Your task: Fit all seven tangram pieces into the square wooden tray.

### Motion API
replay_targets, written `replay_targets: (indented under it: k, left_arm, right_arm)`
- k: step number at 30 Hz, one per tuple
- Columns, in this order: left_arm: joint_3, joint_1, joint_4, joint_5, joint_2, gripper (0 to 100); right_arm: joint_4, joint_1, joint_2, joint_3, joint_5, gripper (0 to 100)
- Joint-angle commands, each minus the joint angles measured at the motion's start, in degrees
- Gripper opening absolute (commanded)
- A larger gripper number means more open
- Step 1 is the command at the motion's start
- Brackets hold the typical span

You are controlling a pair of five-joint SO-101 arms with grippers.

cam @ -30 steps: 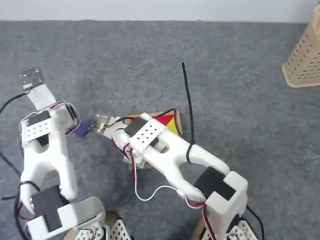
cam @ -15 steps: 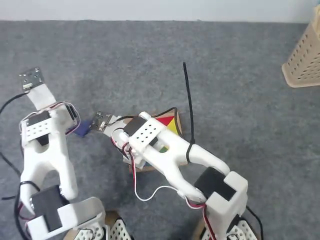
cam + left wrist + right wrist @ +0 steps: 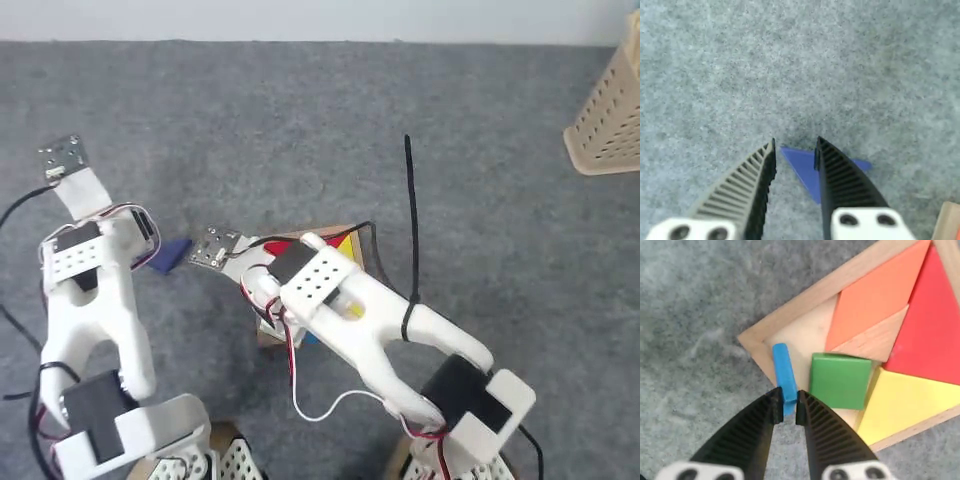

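Observation:
The square wooden tray [image 3: 747,338] holds an orange parallelogram [image 3: 875,297], a red triangle [image 3: 932,325], a yellow triangle [image 3: 910,400] and a green square [image 3: 840,381]. My right gripper [image 3: 788,394] is shut on a light blue piece [image 3: 783,371], held on edge over the tray's bare corner next to the green square. Left of the tray, a dark blue triangle [image 3: 801,164] lies on the carpet. My left gripper [image 3: 795,142] stands open just over it, one finger [image 3: 837,172] covering part of it. From above, the right arm [image 3: 320,285] hides most of the tray [image 3: 267,336].
Grey carpet [image 3: 250,120] covers the whole surface. A perforated beige basket [image 3: 610,110] stands at the far right. A black cable tie [image 3: 412,220] sticks up from the right arm. The left arm [image 3: 95,270] stands left of the dark blue triangle [image 3: 172,254].
The right arm has shifted rightward and toward the front over the tray, with the light blue piece in its gripper. The left arm has not moved.

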Motion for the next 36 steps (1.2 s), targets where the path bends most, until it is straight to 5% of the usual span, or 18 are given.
replay_targets:
  k: [1, 17, 31, 36]
  left_arm:
    - [-2.42, 0.0, -1.14, 0.18, -1.76, 12]
    - [-2.42, 0.0, -1.14, 0.18, -1.76, 12]
    - [-2.42, 0.0, -1.14, 0.18, -1.76, 12]
    - [-2.42, 0.0, -1.14, 0.18, -1.76, 12]
  right_arm:
    - [-1.98, 0.75, -3.12, 1.67, -0.88, 0.9]
    - [-3.91, 0.57, -3.03, 4.92, -0.88, 10.2]
    - [-3.38, 0.92, -3.56, 4.66, 1.32, 0.7]
    - [3.56, 6.99, -9.71, 2.02, 4.13, 0.6]
